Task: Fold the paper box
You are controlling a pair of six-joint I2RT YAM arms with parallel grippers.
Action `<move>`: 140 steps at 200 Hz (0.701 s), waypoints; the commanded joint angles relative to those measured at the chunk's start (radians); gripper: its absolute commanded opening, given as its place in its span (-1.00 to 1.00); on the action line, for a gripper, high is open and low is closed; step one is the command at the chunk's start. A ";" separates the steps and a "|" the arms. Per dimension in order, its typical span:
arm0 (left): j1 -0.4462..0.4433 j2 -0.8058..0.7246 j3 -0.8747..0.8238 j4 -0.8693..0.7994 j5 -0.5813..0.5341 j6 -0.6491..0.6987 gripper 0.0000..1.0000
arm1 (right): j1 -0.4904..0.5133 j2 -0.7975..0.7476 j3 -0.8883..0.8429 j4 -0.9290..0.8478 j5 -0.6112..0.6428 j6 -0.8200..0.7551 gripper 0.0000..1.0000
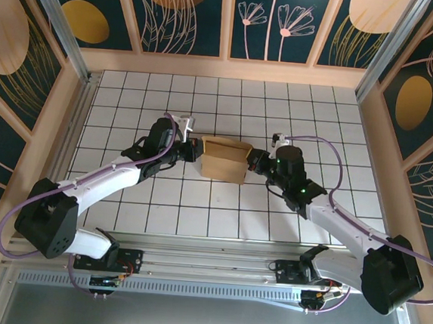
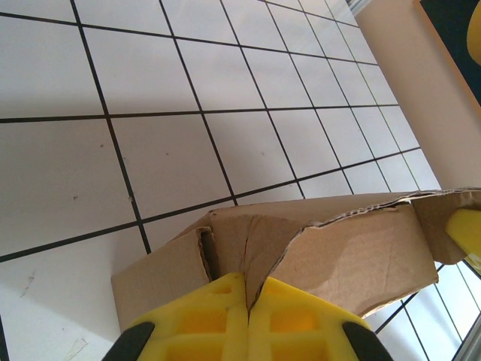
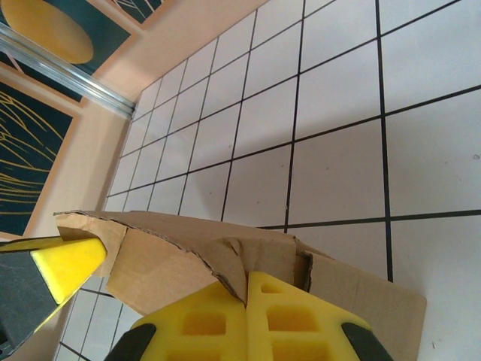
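The paper box (image 1: 224, 160), brown corrugated cardboard partly folded into a squarish shape, is at the table's middle between both arms. My left gripper (image 1: 192, 151) is shut on the box's left side. In the left wrist view the yellow fingertips (image 2: 225, 304) pinch a cardboard flap (image 2: 259, 256) edge-on. My right gripper (image 1: 252, 160) is shut on the box's right side. Its yellow fingertips (image 3: 270, 308) pinch a flap (image 3: 233, 263) of the paper box (image 3: 180, 256) the same way. The left gripper's yellow finger (image 3: 64, 263) appears at the box's far end in the right wrist view.
The white tiled table (image 1: 222, 94) stretches around the box, with wooden walls (image 1: 232, 69) at the back and sides. A metal rail (image 1: 194, 247) runs along the near edge by the arm bases.
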 commanded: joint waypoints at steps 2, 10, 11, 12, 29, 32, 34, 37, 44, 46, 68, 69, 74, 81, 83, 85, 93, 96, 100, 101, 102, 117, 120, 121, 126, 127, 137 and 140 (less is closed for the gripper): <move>-0.024 0.027 -0.013 -0.108 0.048 -0.022 -0.98 | 0.002 0.034 -0.095 -0.135 -0.038 0.025 -1.00; -0.024 0.026 -0.012 -0.109 0.048 -0.022 -0.98 | 0.002 0.036 -0.112 -0.128 -0.040 0.031 -1.00; -0.024 0.026 -0.012 -0.110 0.048 -0.022 -0.98 | 0.003 0.036 -0.113 -0.127 -0.040 0.032 -1.00; -0.024 0.026 -0.012 -0.110 0.048 -0.022 -0.98 | 0.003 0.036 -0.114 -0.126 -0.040 0.032 -1.00; -0.024 0.024 -0.010 -0.115 0.045 -0.021 -0.98 | 0.002 0.032 -0.139 -0.120 -0.035 0.034 -1.00; -0.024 0.024 -0.010 -0.115 0.044 -0.020 -0.98 | 0.003 0.031 -0.142 -0.120 -0.032 0.034 -1.00; -0.024 0.023 -0.010 -0.116 0.043 -0.021 -0.98 | 0.002 0.030 -0.145 -0.121 -0.029 0.034 -1.00; -0.024 0.024 -0.010 -0.117 0.043 -0.021 -0.98 | 0.002 0.028 -0.149 -0.120 -0.025 0.031 -1.00; -0.023 0.023 -0.009 -0.118 0.042 -0.021 -0.98 | 0.003 0.027 -0.153 -0.127 -0.014 0.025 -1.00; -0.024 0.023 -0.009 -0.119 0.042 -0.020 -0.98 | 0.002 0.027 -0.154 -0.131 -0.012 0.022 -1.00; -0.023 0.022 -0.009 -0.123 0.042 -0.021 -0.98 | 0.003 0.029 -0.160 -0.156 0.018 -0.006 -1.00; -0.023 0.021 -0.009 -0.123 0.042 -0.021 -0.98 | 0.002 0.029 -0.160 -0.157 0.019 -0.007 -1.00; -0.023 0.020 -0.007 -0.124 0.042 -0.021 -0.98 | 0.002 0.029 -0.162 -0.160 0.023 -0.012 -1.00; -0.024 0.019 -0.006 -0.127 0.041 -0.019 -0.98 | 0.002 0.030 -0.165 -0.163 0.028 -0.021 -1.00; -0.024 0.019 -0.006 -0.128 0.040 -0.019 -0.98 | 0.002 0.030 -0.168 -0.162 0.029 -0.022 -1.00; -0.024 0.019 -0.006 -0.128 0.040 -0.019 -0.98 | 0.002 0.030 -0.170 -0.162 0.030 -0.025 -1.00; -0.024 0.016 -0.007 -0.128 0.039 -0.019 -0.98 | 0.002 0.032 -0.176 -0.162 0.035 -0.032 -1.00; -0.024 0.016 -0.007 -0.128 0.037 -0.019 -0.98 | 0.003 0.033 -0.179 -0.161 0.037 -0.036 -1.00; -0.024 0.016 -0.008 -0.129 0.037 -0.020 -0.98 | 0.002 0.034 -0.182 -0.158 0.039 -0.042 -1.00; -0.024 0.016 -0.008 -0.129 0.037 -0.019 -0.98 | 0.003 0.035 -0.183 -0.158 0.040 -0.044 -1.00; -0.024 0.016 -0.008 -0.129 0.037 -0.019 -0.98 | 0.002 0.036 -0.184 -0.158 0.040 -0.045 -1.00; -0.024 0.017 -0.009 -0.129 0.040 -0.017 -0.98 | 0.002 0.047 -0.191 -0.163 0.055 -0.066 -1.00; -0.023 0.018 -0.011 -0.129 0.041 -0.016 -0.98 | 0.002 0.048 -0.191 -0.165 0.057 -0.070 -1.00; -0.024 0.018 -0.011 -0.129 0.042 -0.015 -0.98 | 0.002 0.049 -0.191 -0.166 0.059 -0.072 -1.00; -0.023 0.020 -0.012 -0.131 0.043 -0.012 -0.98 | 0.002 0.052 -0.191 -0.169 0.065 -0.078 -1.00; -0.025 0.021 -0.012 -0.131 0.043 -0.011 -0.98 | 0.002 0.053 -0.192 -0.171 0.065 -0.079 -1.00; -0.026 0.028 -0.013 -0.139 0.040 -0.005 -0.98 | 0.003 0.056 -0.193 -0.175 0.073 -0.089 -1.00; -0.026 0.029 -0.014 -0.142 0.038 -0.003 -0.98 | 0.002 0.056 -0.191 -0.176 0.075 -0.092 -1.00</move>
